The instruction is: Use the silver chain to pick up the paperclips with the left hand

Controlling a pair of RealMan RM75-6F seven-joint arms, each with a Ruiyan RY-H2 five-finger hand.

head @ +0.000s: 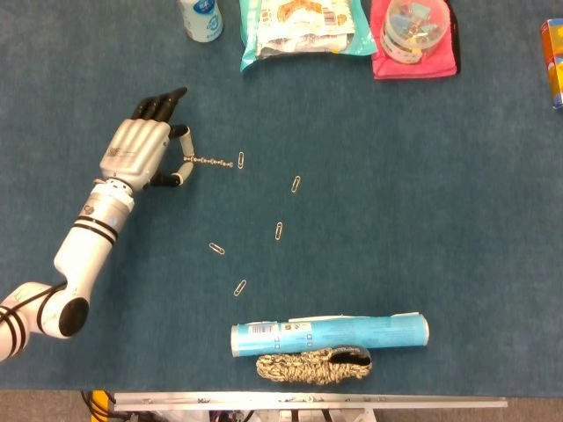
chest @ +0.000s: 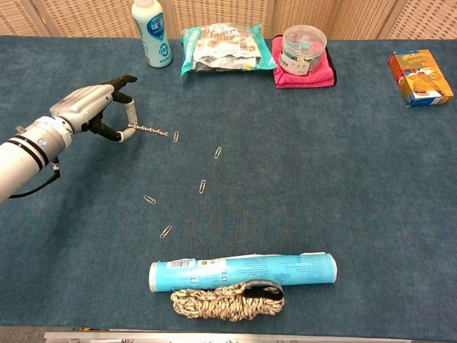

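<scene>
1. Left hand point(head: 141, 151), silver-grey with black fingertips, pinches the thin silver bead chain point(head: 211, 162) at one end between thumb and finger; other fingers extended.
2. Chain runs straight out; its free tip touches or nearly touches the nearest small wire paperclip point(head: 240, 160).
3. Four more paperclips point(head: 278, 230) lie scattered on the blue felt table point(head: 440, 193), well apart.
4. Open cloth right of the clips; cyan cylindrical tube point(head: 330, 334) lies near the front edge.
5. Right hand not visible.
</scene>
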